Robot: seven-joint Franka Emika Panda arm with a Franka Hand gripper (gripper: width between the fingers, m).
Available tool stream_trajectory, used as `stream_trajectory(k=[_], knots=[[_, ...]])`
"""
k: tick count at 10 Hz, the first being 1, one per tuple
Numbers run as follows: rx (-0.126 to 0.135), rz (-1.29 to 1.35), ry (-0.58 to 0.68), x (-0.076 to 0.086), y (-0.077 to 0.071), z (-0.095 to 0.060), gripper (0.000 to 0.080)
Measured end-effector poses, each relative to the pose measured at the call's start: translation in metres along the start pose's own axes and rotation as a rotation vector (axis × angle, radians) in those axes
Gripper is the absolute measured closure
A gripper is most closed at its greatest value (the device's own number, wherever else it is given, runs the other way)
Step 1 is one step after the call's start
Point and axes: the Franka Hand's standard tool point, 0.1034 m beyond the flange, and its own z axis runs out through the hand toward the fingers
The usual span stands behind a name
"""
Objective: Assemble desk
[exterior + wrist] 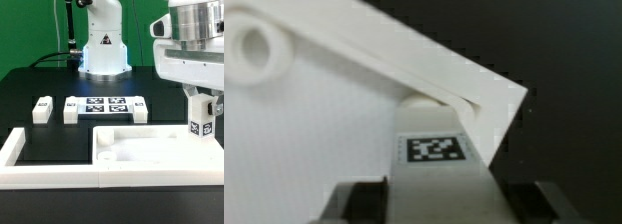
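Lying flat inside the corner of the low white border wall (20,150), the tabletop (140,150) fills the near side of the exterior view. Its rim faces upward and its long axis runs from 9 to 3 o'clock. At 11 o'clock from its middle, the marker board (107,107) rests on the black table.

The gripper (204,106) hangs at about 2 o'clock from the tabletop's middle, over the far corner on that side. Its fingers are closed on a leg (205,128) held upright, long axis vertical, tags toward the camera. The wrist view looks down along this leg (438,150), whose lower end sits in the angle of the tabletop (313,120) rim. I cannot tell whether it touches the floor there. I judge that the coming move is to open the fingers and let go of the leg, with no sideways travel.

One loose leg (40,108) and a second loose leg (70,109) lie at 10 o'clock, by the marker board's end and well apart from the gripper. Nothing stands in the way. A round hole (251,45) in the tabletop lies apart from that corner.
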Motion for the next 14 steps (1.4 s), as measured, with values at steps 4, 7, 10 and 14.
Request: stream_trajectory(k=[4,7,10,14], knots=[[0.027,0.362,-0.034,-0.012,-0.005,0.002,0.0505],[-0.014,0.119,-0.049,-0.011,0.001,0.001,0.021],[-0.011,-0.268,-0.048,-0.009,0.004,0.003,0.0153],[-0.067,-0.739,-0.016,-0.002,0.006,0.001,0.0151]])
